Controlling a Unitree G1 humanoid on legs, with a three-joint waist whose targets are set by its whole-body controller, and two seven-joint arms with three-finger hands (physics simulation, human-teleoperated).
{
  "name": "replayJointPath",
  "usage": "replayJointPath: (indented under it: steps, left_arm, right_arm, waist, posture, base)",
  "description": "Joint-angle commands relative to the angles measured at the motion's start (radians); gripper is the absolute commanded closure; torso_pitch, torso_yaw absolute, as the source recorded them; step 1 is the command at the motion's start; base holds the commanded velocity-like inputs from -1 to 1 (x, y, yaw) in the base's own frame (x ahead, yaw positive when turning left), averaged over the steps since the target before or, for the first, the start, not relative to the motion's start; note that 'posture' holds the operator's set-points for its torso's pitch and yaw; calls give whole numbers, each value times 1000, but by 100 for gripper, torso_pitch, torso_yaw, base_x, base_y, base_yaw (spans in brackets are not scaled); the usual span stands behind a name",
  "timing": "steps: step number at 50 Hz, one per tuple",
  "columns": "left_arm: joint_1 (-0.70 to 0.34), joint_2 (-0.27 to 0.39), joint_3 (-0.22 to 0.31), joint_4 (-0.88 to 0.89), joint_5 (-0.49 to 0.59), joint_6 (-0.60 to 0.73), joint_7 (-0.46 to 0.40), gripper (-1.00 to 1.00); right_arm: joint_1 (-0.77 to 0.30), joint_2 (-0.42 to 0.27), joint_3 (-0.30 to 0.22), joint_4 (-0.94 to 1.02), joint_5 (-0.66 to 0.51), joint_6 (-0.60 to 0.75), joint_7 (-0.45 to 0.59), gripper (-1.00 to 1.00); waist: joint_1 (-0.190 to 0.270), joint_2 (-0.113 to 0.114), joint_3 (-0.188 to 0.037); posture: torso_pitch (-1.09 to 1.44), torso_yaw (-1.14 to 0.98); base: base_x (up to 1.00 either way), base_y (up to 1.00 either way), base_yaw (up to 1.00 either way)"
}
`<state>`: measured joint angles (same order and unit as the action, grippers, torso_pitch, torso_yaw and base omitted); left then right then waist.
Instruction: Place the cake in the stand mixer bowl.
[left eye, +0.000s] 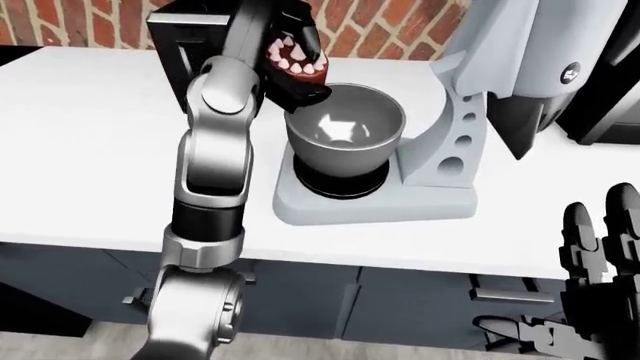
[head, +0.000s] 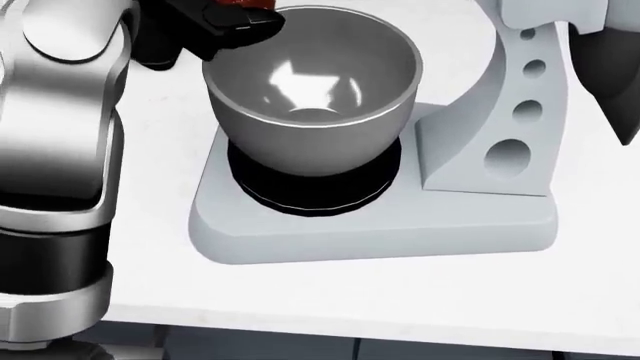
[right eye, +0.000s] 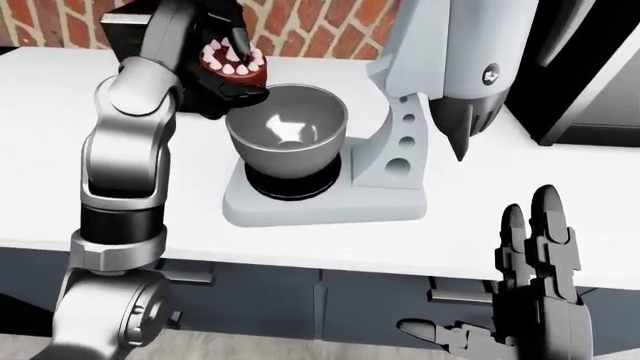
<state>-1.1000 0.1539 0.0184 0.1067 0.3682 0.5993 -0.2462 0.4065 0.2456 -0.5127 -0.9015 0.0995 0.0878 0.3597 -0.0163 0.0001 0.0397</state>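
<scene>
Left hand (left eye: 298, 56): raised on a bent arm, black fingers closed round the cake (left eye: 296, 58), a dark slice with pink and white dots, held above the left rim of the stand mixer bowl (left eye: 345, 135). Bowl: grey, seated on the mixer (left eye: 450, 161). Right hand (right eye: 540, 270): low, fingers extended upward, holding nothing.

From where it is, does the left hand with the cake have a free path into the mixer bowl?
Probably yes: the left hand holds the cake at the rim of the open, empty bowl; the mixer head is tilted away.
</scene>
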Motion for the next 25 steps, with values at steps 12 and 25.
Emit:
replayJointPath:
  steps: [12,25]
  left_arm:
    - [-63,-25,-5,-31,10,-27,17,100]
    - [-70,-67,-28,-45,33,-15,9,100]
  right_arm:
    - [6,9,-11,-32,20,-47,14,-100]
    - [12,17,-24,-19,35,-68,29,-100]
  waist:
    - [0,-3,-21]
    - [0,-5,-21]
  posture:
    - [0,0]
    - [0,0]
  base:
    - [0,0,0]
    - [0,0,0]
